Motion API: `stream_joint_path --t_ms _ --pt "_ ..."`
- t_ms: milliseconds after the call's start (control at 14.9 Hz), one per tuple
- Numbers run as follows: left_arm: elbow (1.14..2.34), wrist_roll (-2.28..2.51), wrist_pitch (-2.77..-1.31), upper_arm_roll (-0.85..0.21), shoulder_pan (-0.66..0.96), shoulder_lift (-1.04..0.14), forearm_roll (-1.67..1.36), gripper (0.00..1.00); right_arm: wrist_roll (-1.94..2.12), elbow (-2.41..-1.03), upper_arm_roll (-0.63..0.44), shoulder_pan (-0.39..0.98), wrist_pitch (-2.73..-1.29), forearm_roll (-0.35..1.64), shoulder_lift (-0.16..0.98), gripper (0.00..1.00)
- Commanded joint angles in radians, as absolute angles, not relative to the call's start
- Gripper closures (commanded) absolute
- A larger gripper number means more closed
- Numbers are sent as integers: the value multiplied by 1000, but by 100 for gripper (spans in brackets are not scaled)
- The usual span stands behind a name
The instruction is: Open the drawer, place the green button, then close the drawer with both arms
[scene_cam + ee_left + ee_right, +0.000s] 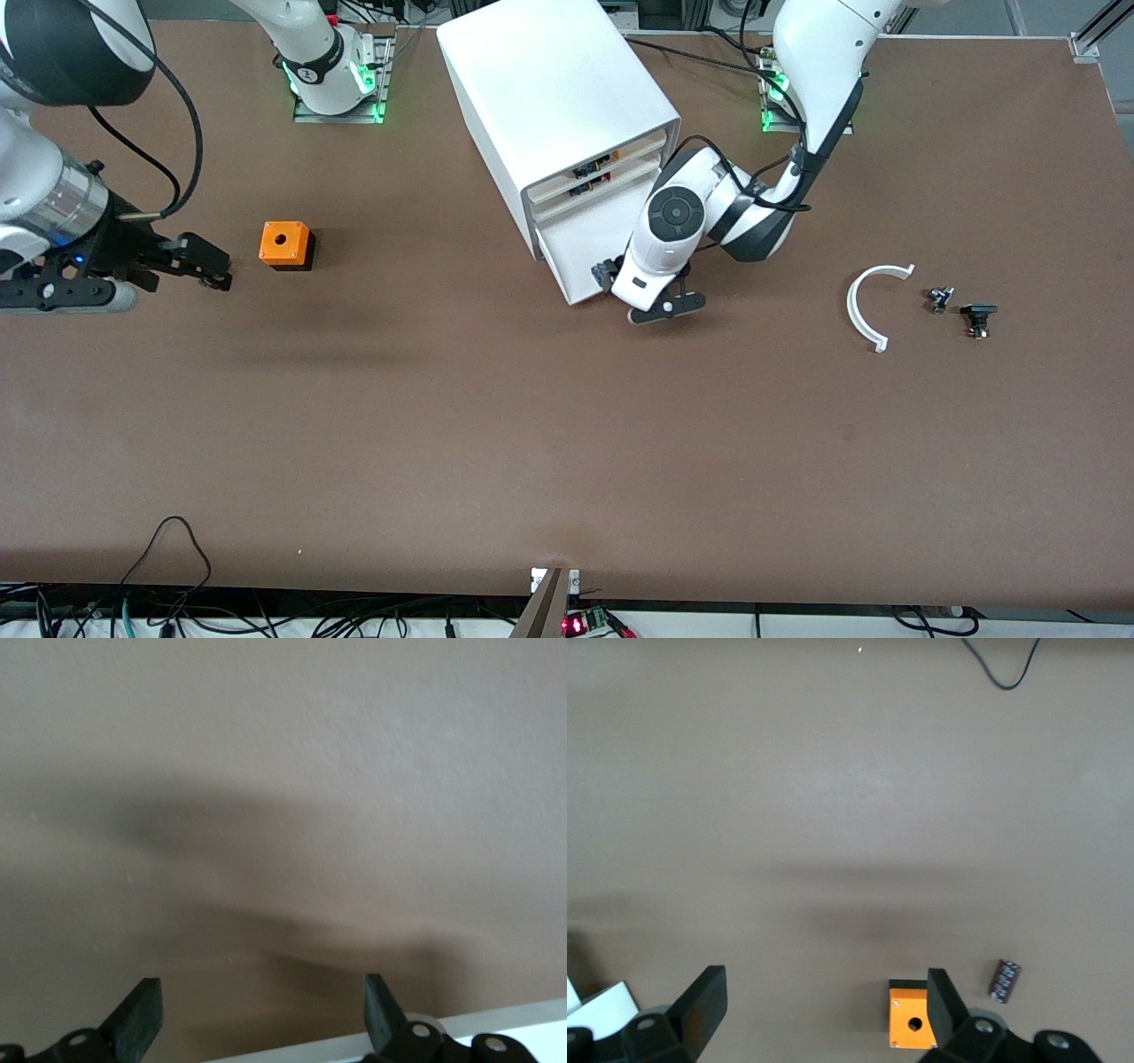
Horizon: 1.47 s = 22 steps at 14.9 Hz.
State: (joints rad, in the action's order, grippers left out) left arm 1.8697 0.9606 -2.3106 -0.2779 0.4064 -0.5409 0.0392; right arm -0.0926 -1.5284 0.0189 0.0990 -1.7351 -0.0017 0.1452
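Front view shows the left hand open, low at the cabinet's lowest drawer, which is pulled out. The right hand is moving, open, beside the orange cube. The button lies on the counter toward the left arm's end. Every step but the opening seems left. No writing is readable.
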Motion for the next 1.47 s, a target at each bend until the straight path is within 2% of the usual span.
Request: stream_joint_path --t_ms 0,201,536,1406 --pt "1930 1026 -2309 -342 387 -505 20 0 -84 -1595 149 -23 -1736 -54 72 0" --pt "1939 1103 -2307 -386 388 -508 18 0 -89 -1618 150 -25 -1738 -54 51 0" --pt "1956 1152 -2306 -432 387 -509 17 0 -74 -1531 150 -23 -1704 -37 97 0" --pt "1970 1177 -2306 -462 397 -514 -58 0 -80 -1482 150 -21 -1586 -26 98 0"
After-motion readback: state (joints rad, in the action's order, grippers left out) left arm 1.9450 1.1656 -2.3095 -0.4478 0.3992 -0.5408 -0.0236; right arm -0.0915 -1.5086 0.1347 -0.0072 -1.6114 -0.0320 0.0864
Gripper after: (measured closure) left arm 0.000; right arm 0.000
